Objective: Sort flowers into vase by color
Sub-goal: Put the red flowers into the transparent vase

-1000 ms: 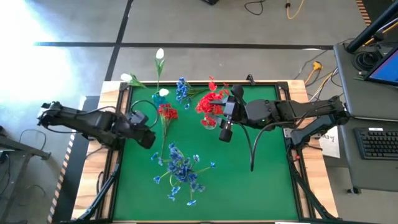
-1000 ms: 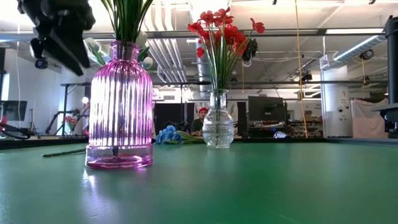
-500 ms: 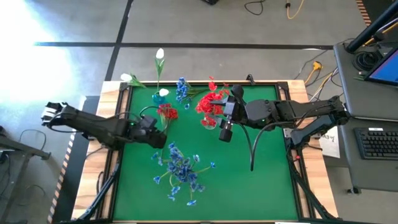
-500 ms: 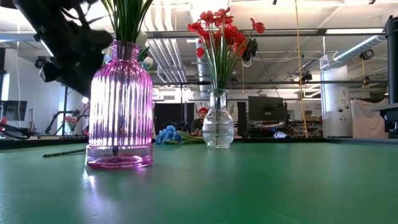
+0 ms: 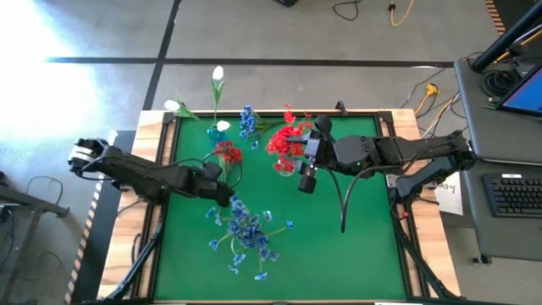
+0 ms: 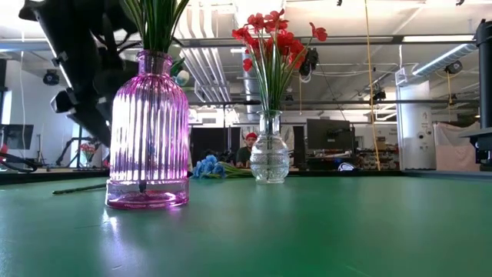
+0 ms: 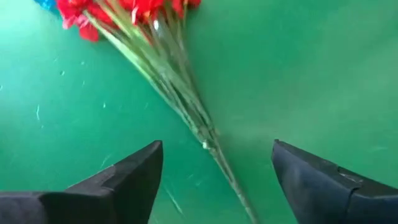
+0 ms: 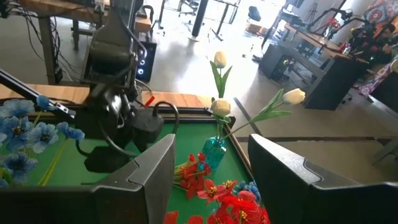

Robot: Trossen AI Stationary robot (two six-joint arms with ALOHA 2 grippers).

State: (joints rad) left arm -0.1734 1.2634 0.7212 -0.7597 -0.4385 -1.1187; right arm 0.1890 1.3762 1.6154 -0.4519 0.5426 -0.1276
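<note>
Currently left gripper [image 5: 222,188] low over green table [image 5: 356,246] near left edge, jaws spread wide, straddling green stems of loose red flowers [image 7: 134,11] lying flat; no contact visible. Right gripper [image 5: 306,181] hovers mid-table beside clear vase [image 6: 270,158] holding red flowers [image 6: 270,31], jaws spread, nothing between them. Pink vase [image 6: 149,131] holds blue flowers [image 5: 247,229], toward front edge. Teal vase [image 8: 215,151] near back-left corner holds white flowers [image 8: 219,60]. More blue flowers [image 5: 247,120] lie by back edge.
</note>
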